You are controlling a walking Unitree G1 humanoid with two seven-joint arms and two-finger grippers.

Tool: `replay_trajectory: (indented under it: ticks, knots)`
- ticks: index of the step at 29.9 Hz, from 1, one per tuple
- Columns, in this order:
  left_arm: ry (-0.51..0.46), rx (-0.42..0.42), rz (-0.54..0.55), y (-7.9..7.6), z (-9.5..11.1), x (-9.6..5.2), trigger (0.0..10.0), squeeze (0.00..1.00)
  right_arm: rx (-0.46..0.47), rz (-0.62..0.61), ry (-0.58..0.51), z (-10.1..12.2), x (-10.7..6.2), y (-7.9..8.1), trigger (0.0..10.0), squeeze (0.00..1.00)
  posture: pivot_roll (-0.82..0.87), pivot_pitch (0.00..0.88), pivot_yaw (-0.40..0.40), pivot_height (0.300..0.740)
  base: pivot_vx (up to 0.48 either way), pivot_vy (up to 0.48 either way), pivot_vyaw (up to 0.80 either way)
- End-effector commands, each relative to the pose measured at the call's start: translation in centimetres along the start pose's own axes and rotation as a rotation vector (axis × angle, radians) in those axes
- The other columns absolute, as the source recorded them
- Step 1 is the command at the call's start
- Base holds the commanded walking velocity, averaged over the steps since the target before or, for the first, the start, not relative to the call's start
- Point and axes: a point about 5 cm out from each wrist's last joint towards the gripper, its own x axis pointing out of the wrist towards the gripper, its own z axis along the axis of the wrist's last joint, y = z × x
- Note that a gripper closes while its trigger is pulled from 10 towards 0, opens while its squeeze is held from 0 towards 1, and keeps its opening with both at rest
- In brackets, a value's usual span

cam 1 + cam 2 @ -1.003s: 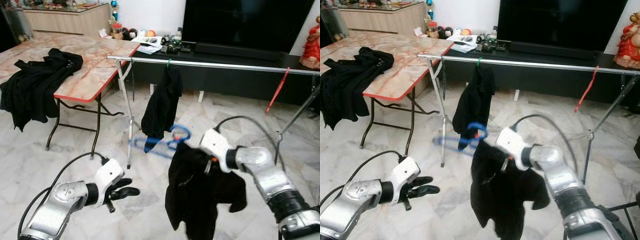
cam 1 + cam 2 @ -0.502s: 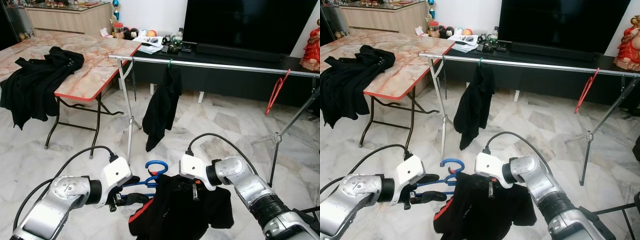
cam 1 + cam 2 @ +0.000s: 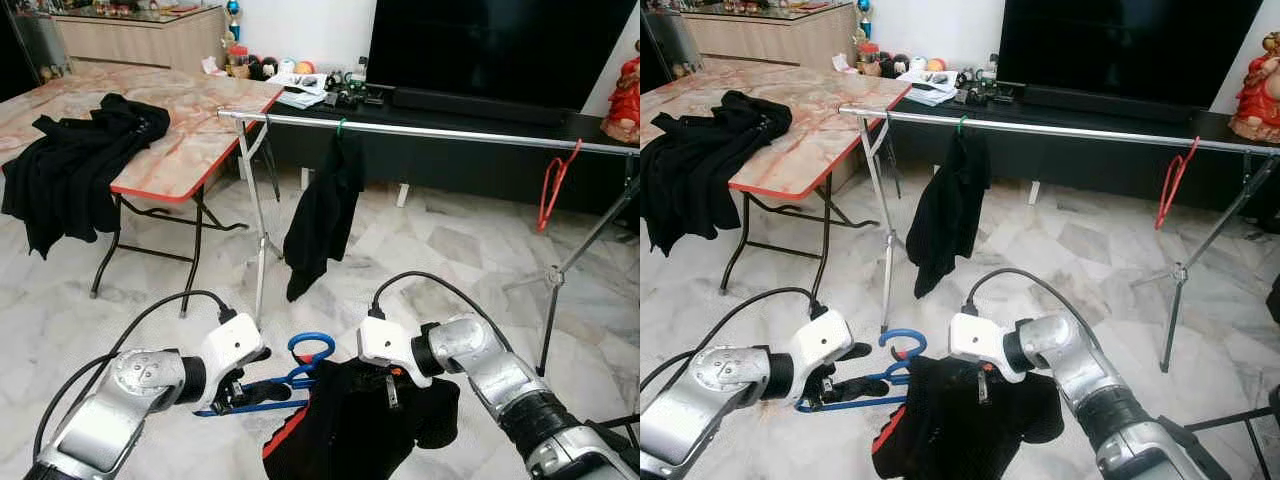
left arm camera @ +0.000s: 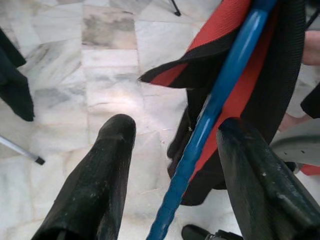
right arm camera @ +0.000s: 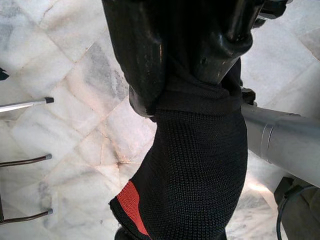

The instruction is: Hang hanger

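Your left pincer stands open, its two black fingers on either side of the blue hanger without pinching it. Your right pincer is clamped on the black garment; the wrist view shows knit fabric squeezed between the fingers. Both hover well above the marble floor, in front of the rail.

This looks like the dressing step: the hanger is partly inside the garment, its hook poking out at 12 o'clock and its bar running toward 9 o'clock. Next you would likely close the left pincer on the bar, seat the garment, then lift the hook to the clothes rail at 12 o'clock, between the hung black garment and the red hanger.

The hanger is thin, glossy blue plastic; the garment is black with a red lining, bunched and drooping. Black clothes lie on the tabletop at 10 o'clock.
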Motion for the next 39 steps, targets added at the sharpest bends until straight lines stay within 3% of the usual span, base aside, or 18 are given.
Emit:
replay_trajectory:
  ticks: [1,13,14,15,16,17,18,19,39]
  knots:
    - [0.005,0.022,-0.048,-0.4,0.4,0.3,10.0,0.0,-0.05,-0.003,-0.022,1.0,0.4,-0.1,10.0,0.0,0.15,0.0,-0.043,0.74,0.0,0.0,0.0]
    - [-0.016,0.03,-0.039,-0.7,0.9,1.0,9.8,0.0,-0.062,0.002,-0.053,1.9,1.1,-0.1,10.0,0.0,0.16,0.0,-0.048,0.74,0.0,0.0,0.0]
    - [-0.018,0.028,-0.038,-0.7,0.9,1.1,5.6,0.0,-0.062,0.002,-0.052,1.9,1.0,-0.1,10.0,0.0,0.16,0.0,-0.048,0.74,0.0,0.0,0.0]
    - [-0.02,0.026,-0.038,-0.7,0.9,1.2,4.7,0.0,-0.062,0.002,-0.051,1.9,1.0,-0.1,10.0,0.0,0.16,0.0,-0.048,0.74,0.0,0.0,0.0]
    - [-0.021,0.025,-0.038,-0.7,0.9,1.2,4.7,0.0,-0.062,0.002,-0.051,1.9,1.0,-0.1,10.0,0.0,0.16,0.0,-0.048,0.74,0.0,0.0,0.0]
    - [-0.023,0.023,-0.037,-0.8,0.9,1.2,1.0,0.0,-0.061,0.002,-0.051,1.9,1.0,-0.1,10.0,0.0,0.15,0.0,-0.048,0.74,0.0,0.0,0.0]
    - [-0.023,0.023,-0.037,-0.8,0.9,1.2,1.0,0.0,-0.061,0.002,-0.051,1.9,1.0,-0.1,10.0,0.0,0.15,0.0,-0.048,0.74,0.0,0.0,0.0]
    - [-0.024,0.022,-0.036,-0.8,0.9,1.3,0.0,0.0,-0.061,0.002,-0.052,1.9,1.0,-0.1,10.0,0.0,0.15,0.0,-0.048,0.74,0.0,0.0,0.0]
    - [-0.046,0.004,-0.06,-1.1,1.2,1.5,0.0,0.0,-0.035,0.009,-0.131,2.4,1.5,0.1,10.0,0.0,0.15,0.0,-0.043,0.74,0.0,0.0,0.0]
